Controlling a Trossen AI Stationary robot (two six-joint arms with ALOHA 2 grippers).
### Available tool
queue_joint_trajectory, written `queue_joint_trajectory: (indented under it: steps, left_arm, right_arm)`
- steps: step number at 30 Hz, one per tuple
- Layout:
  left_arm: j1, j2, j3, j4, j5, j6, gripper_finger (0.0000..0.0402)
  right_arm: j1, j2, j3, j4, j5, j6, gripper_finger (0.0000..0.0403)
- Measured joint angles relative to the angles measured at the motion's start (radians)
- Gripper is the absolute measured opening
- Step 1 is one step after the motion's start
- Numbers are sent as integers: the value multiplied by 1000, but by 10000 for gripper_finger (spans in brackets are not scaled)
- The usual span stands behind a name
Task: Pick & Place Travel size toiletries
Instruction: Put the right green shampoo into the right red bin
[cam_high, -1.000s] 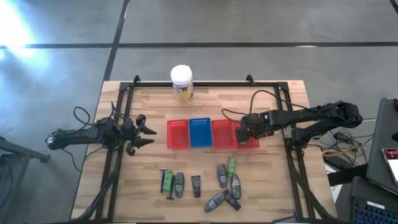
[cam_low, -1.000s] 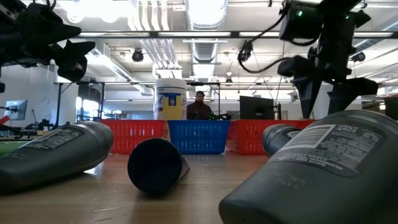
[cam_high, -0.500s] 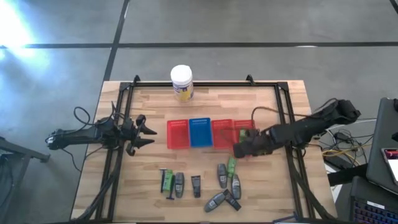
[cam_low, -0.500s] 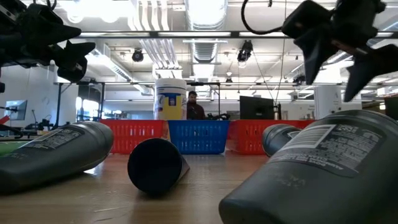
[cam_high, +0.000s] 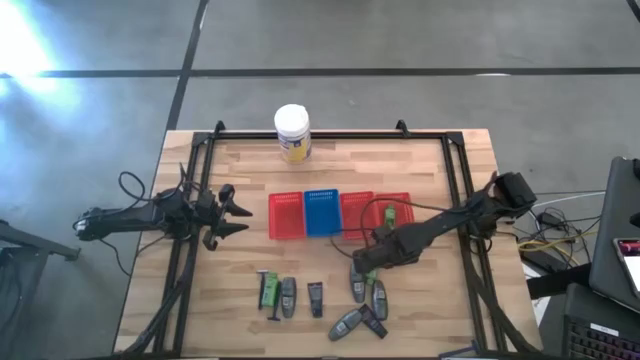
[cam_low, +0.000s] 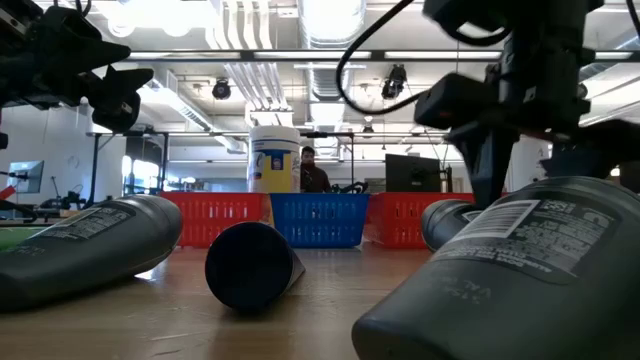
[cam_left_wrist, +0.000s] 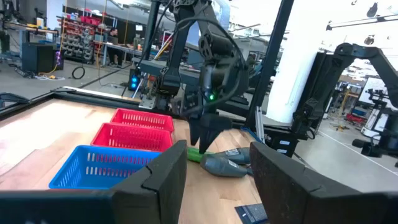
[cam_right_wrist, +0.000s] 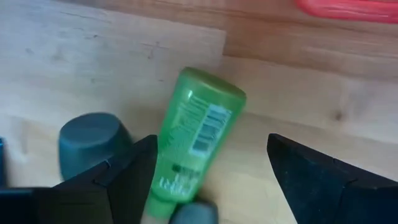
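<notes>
While the left gripper (cam_high: 228, 214) idles spread at the table's left edge, from above the right gripper (cam_high: 366, 262) hangs over the travel size toiletries (cam_high: 322, 298) lying below the baskets (cam_high: 338, 214). Its wrist view shows wide-open fingers (cam_right_wrist: 118, 180) straddling a green tube (cam_right_wrist: 194, 142) flat on the wood, apparently lined up for a grab.

- In the high view, the right gripper (cam_high: 366, 262) partly covered the green tube (cam_right_wrist: 194, 138).
- The right wrist view cut that tube's cap end off behind a dark blurred shape.
- The low view cropped the nearest grey bottle (cam_low: 500, 275).
- The bottles' label print was too small to read.
</notes>
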Motion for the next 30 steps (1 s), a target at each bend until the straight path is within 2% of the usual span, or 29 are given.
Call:
queue_joint_trajectory:
  steps: [4, 11, 15, 24, 27, 30]
  left_arm:
    - [0, 0, 0, 0, 0, 0, 181]
    - [0, 0, 0, -1, 0, 0, 181]
    - [0, 0, 0, -1, 0, 0, 181]
    - [0, 0, 0, -1, 0, 0, 181]
    - [0, 0, 0, -2, 0, 0, 181]
    - [0, 0, 0, -1, 0, 0, 181]
  right_arm:
    - [-11, 61, 8, -6, -32, -16, 316]
    - [-14, 72, 7, 11, -47, -68, 322]
    - [-14, 49, 1, -1, -48, -66, 286]
    - [-14, 11, -2, -17, -43, -133, 157]
    - [-13, -36, 29, -13, -2, -164, 135]
    - [-21, -105, 53, -23, 73, -183, 132]
